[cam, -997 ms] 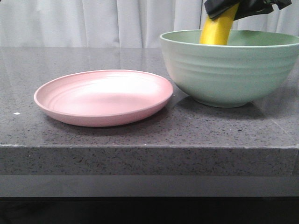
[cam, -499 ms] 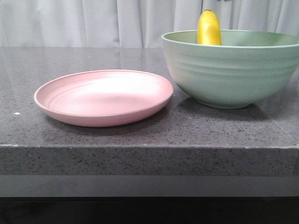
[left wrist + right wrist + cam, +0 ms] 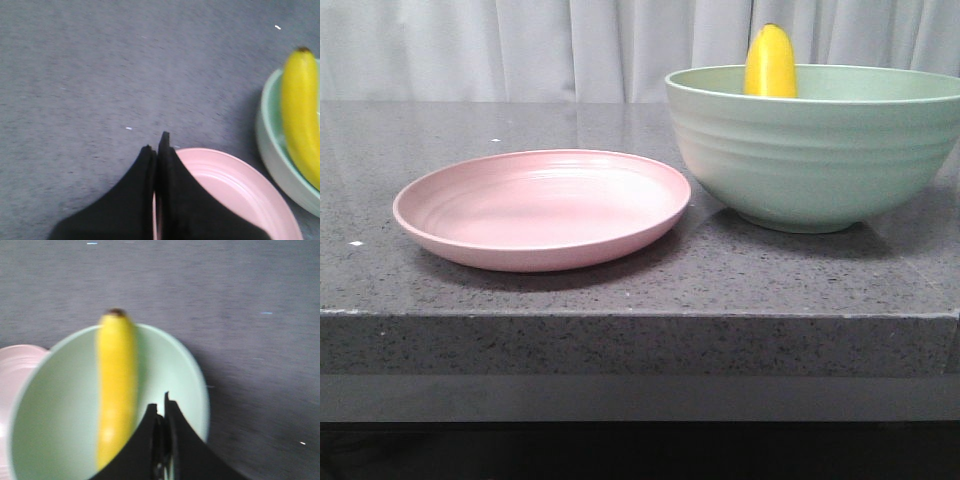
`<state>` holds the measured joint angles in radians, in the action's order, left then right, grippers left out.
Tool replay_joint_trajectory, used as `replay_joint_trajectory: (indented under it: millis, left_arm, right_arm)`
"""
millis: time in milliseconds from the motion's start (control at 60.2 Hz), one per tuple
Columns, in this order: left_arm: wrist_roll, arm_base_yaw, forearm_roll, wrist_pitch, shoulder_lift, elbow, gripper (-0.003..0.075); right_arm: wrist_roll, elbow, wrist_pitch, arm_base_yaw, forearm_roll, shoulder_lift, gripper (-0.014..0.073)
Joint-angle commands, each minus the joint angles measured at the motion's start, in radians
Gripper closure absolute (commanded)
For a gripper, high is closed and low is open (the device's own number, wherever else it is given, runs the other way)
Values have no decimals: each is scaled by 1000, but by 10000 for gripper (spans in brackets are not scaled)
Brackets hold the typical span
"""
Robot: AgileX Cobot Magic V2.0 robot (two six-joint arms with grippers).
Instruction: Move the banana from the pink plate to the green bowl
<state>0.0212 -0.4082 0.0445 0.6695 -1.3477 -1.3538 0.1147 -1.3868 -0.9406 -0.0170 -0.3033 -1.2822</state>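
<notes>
The yellow banana (image 3: 770,62) leans inside the mint-green bowl (image 3: 810,150), its tip sticking up above the rim. It also shows in the right wrist view (image 3: 116,390) and the left wrist view (image 3: 300,125). The pink plate (image 3: 542,207) lies bare to the left of the bowl. My right gripper (image 3: 161,410) is shut and empty, high above the bowl (image 3: 60,410), apart from the banana. My left gripper (image 3: 156,150) is shut and empty above the pink plate's (image 3: 235,190) edge. Neither gripper shows in the front view.
The dark speckled stone counter (image 3: 640,290) has a front edge close to the plate. A pale curtain (image 3: 520,50) hangs behind. The plate and bowl nearly touch.
Earlier my right gripper held the banana's top over the bowl. It has let go and risen out of the front view; the banana now rests in the bowl, tip slightly shifted left.
</notes>
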Motion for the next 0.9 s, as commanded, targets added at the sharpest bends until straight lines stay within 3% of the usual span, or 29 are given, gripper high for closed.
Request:
replay_joint_trajectory:
  millis: [0, 216, 482, 715, 881]
  left_arm:
    - [67, 71, -78, -85, 100, -3, 741]
    - [92, 179, -121, -150, 310, 169, 741]
    - [92, 231, -121, -228, 637, 531, 741]
    - [92, 231, -112, -311, 924, 838, 741]
    - [93, 231, -81, -316, 1097, 953, 741]
  right_arm:
    - [-52, -28, 61, 6, 94, 78, 654]
    - [-6, 174, 322, -42, 122, 300, 654]
    - [19, 617, 583, -117, 123, 622, 654]
    - [25, 952, 702, -118, 115, 949, 654]
    - [25, 1062, 708, -118, 87, 1145, 654]
